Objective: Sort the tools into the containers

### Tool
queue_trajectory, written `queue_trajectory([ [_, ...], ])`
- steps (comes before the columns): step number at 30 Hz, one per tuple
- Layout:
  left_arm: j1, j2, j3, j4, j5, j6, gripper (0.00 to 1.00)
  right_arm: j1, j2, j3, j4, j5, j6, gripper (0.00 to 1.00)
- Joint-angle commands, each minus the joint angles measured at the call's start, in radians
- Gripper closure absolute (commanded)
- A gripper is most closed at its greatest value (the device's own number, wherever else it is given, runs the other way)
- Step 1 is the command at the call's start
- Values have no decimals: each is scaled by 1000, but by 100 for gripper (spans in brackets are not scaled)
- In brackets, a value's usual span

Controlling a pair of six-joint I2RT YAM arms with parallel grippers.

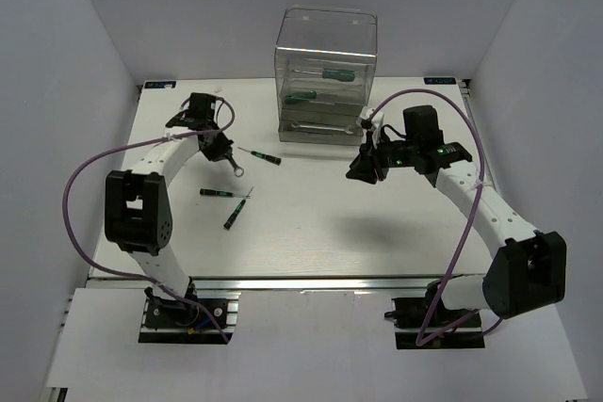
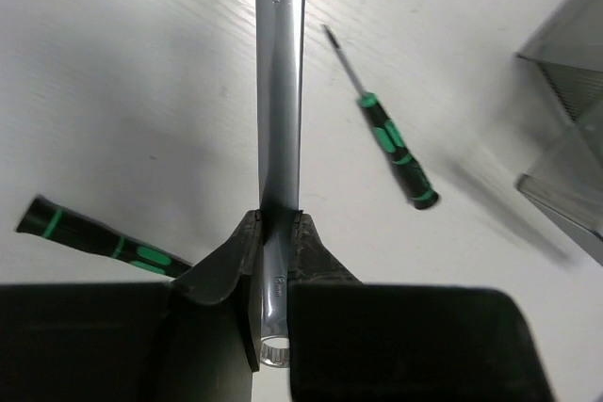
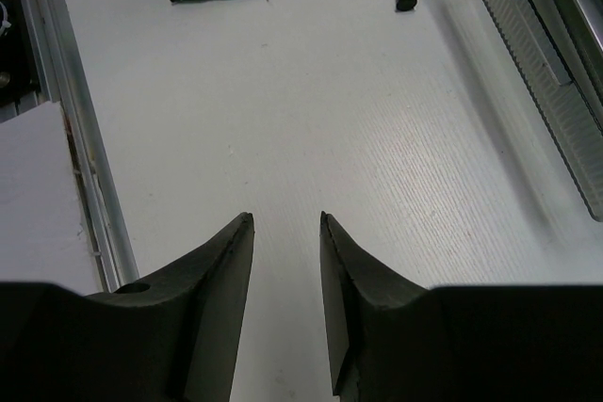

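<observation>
My left gripper (image 1: 220, 151) is shut on a slim silver wrench (image 1: 236, 168) at the table's left; in the left wrist view (image 2: 279, 218) the wrench (image 2: 280, 91) runs straight out between the fingers. Three green-and-black screwdrivers lie loose on the table: one (image 1: 260, 156) just right of the left gripper, one (image 1: 217, 193) and one (image 1: 235, 213) nearer me. The clear drawer box (image 1: 325, 72) stands at the back centre with screwdrivers and wrenches in its drawers. My right gripper (image 1: 364, 168) is open and empty in front of the box's right side (image 3: 285, 218).
The box's bottom drawer (image 3: 556, 63) shows at the right edge of the right wrist view. The table's metal rail (image 3: 71, 138) runs along the left of that view. Purple cables loop beside both arms.
</observation>
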Motion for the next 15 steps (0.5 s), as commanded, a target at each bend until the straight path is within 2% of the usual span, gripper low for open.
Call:
queue_trajectory([
  [1, -24, -103, -29, 55, 79, -70, 100, -5, -23, -6, 28, -20, 12, 60],
  [6, -62, -175, -77, 103, 136, -194, 100, -18, -33, -3, 19, -16, 11, 60],
  [15, -238, -229, -64, 185, 134, -484, 100, -106, -89, -6, -4, -11, 28, 60],
])
